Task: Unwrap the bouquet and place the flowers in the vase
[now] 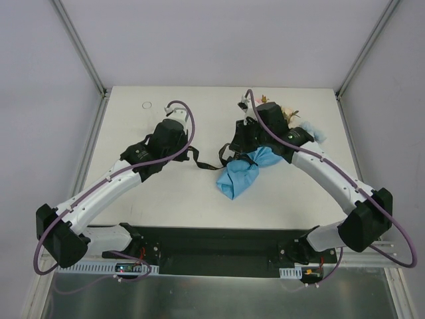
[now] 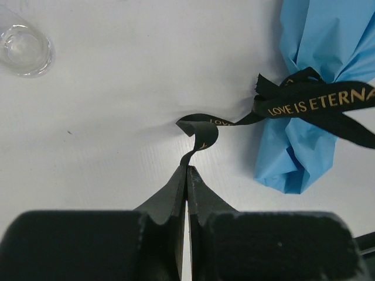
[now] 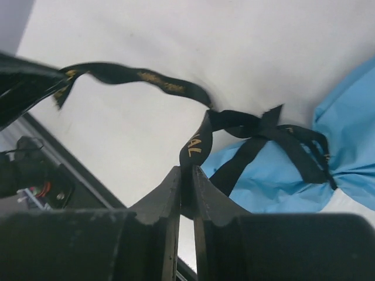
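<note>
Bouquet (image 1: 247,171) is lying right of centre on the table (image 1: 166,199), ribbon (image 2: 316,105) not undone yet.
Left gripper (image 2: 187,168) and right gripper (image 3: 186,172) are each pinching a ribbon tail, probably to pull the bow apart.

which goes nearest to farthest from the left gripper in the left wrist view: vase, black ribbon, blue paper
1. black ribbon: its end is pinched in the left gripper, straight ahead.
2. blue paper: off to the right.
3. vase: far upper-left corner.
</note>
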